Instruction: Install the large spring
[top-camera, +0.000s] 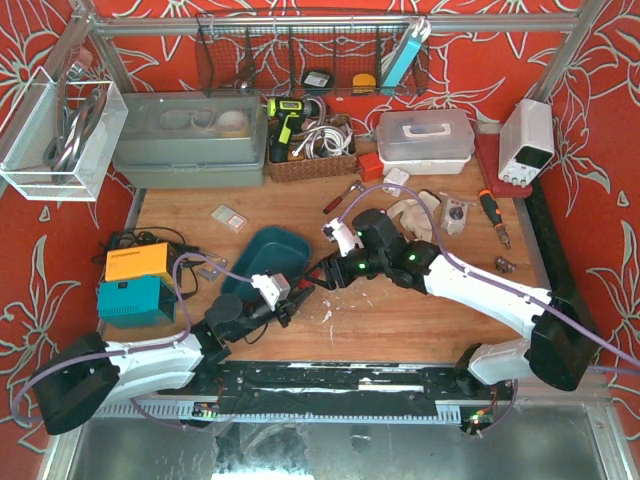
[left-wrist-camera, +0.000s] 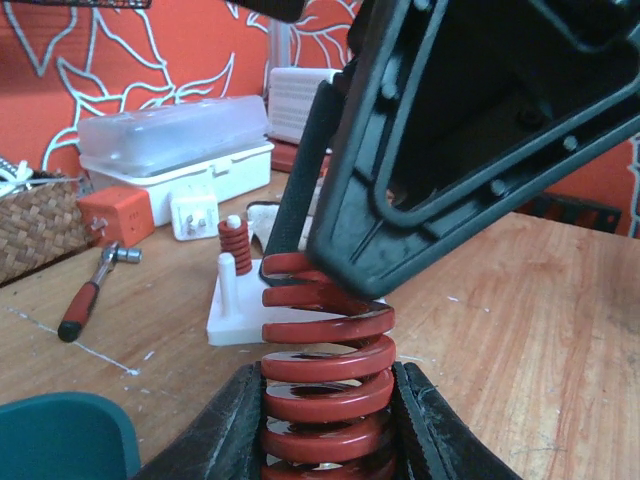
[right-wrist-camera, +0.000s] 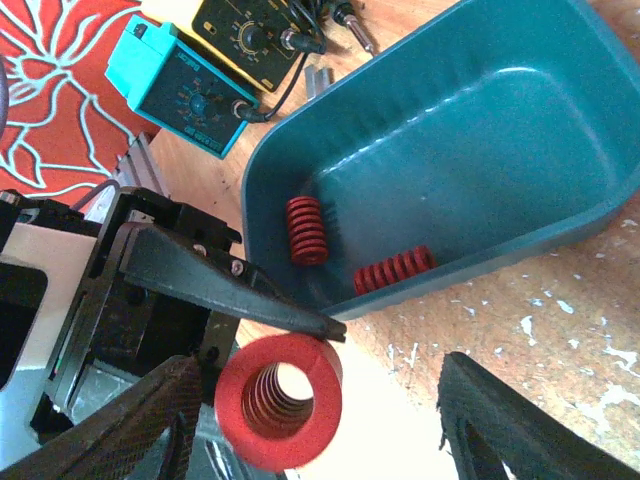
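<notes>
The large red spring (left-wrist-camera: 325, 370) is clamped between my left gripper's (left-wrist-camera: 325, 435) black fingers, its free end sticking out. In the right wrist view I look down the bore of the spring (right-wrist-camera: 280, 400). It lies between the wide-open fingers of my right gripper (right-wrist-camera: 320, 425), nearer the left finger (right-wrist-camera: 150, 420). The right gripper's black body (left-wrist-camera: 470, 130) rests over the spring's far coils. A white pegged fixture (left-wrist-camera: 240, 315) stands behind, with a small red spring (left-wrist-camera: 234, 245) on one peg. In the top view both grippers, left (top-camera: 290, 298) and right (top-camera: 322, 275), meet mid-table.
A teal tray (right-wrist-camera: 520, 150) holds two smaller red springs (right-wrist-camera: 307, 230) (right-wrist-camera: 395, 270). A teal box (top-camera: 135, 298) and a yellow box (top-camera: 137, 262) sit at the left. A red-handled ratchet (left-wrist-camera: 85, 300), a white case (left-wrist-camera: 170, 150) and a wicker basket (left-wrist-camera: 35, 225) are at the back.
</notes>
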